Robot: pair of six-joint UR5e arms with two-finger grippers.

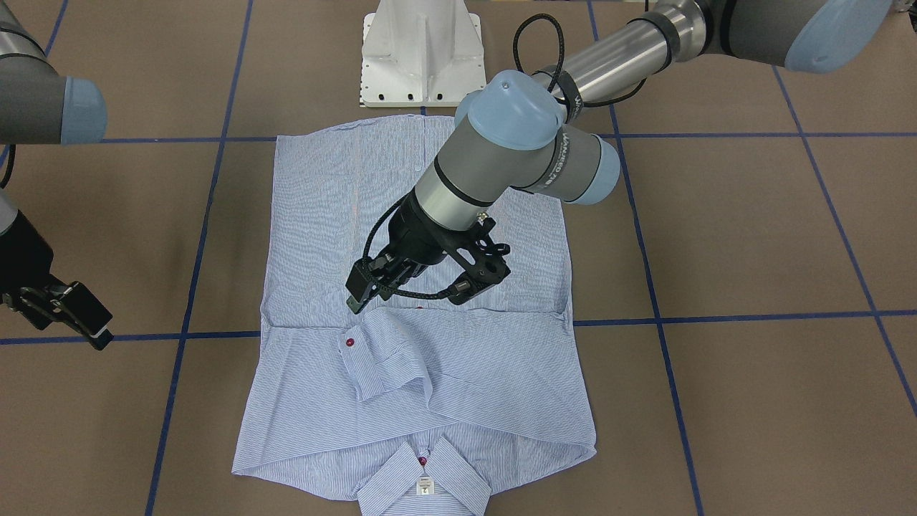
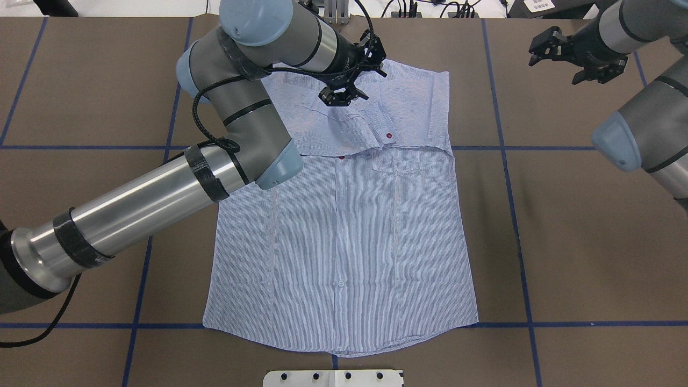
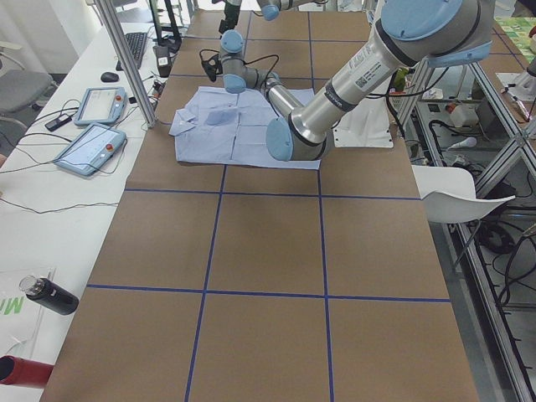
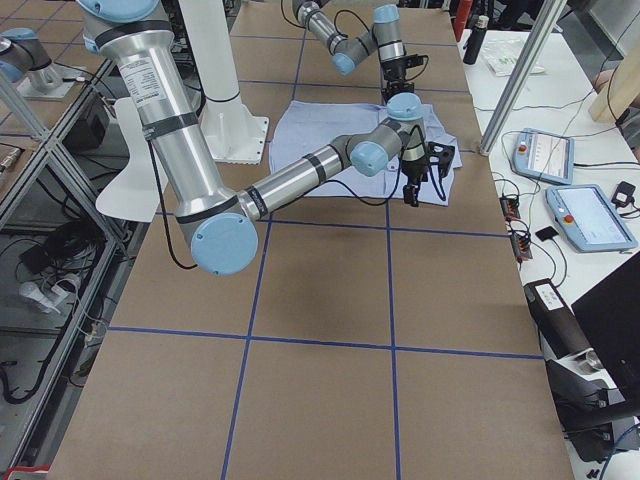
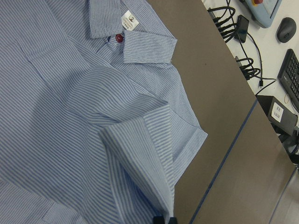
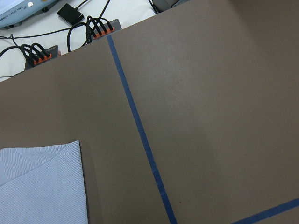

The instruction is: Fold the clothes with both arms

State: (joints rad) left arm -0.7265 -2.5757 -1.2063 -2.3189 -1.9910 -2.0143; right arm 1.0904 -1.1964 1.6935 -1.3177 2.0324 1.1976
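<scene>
The clothes are one light blue striped shirt (image 1: 430,373) (image 2: 349,231) lying front up on the brown table, collar and white label (image 1: 425,487) (image 5: 129,21) at the far side from the robot. A sleeve with a red-buttoned cuff (image 1: 351,342) (image 2: 388,136) is folded across the chest. My left gripper (image 1: 358,299) (image 2: 338,98) hovers low over the chest, partly open and empty. My right gripper (image 1: 79,319) (image 2: 540,47) hangs open and empty off the shirt's side, above bare table; its wrist view shows only a shirt corner (image 6: 37,186).
The white pedestal base (image 1: 423,57) (image 2: 333,378) stands by the shirt's hem. Blue tape lines (image 2: 505,148) grid the table. Control pendants (image 3: 92,146) (image 4: 590,215), cables (image 6: 37,56) and a dark bottle (image 3: 50,295) lie on the white bench past the table's far edge.
</scene>
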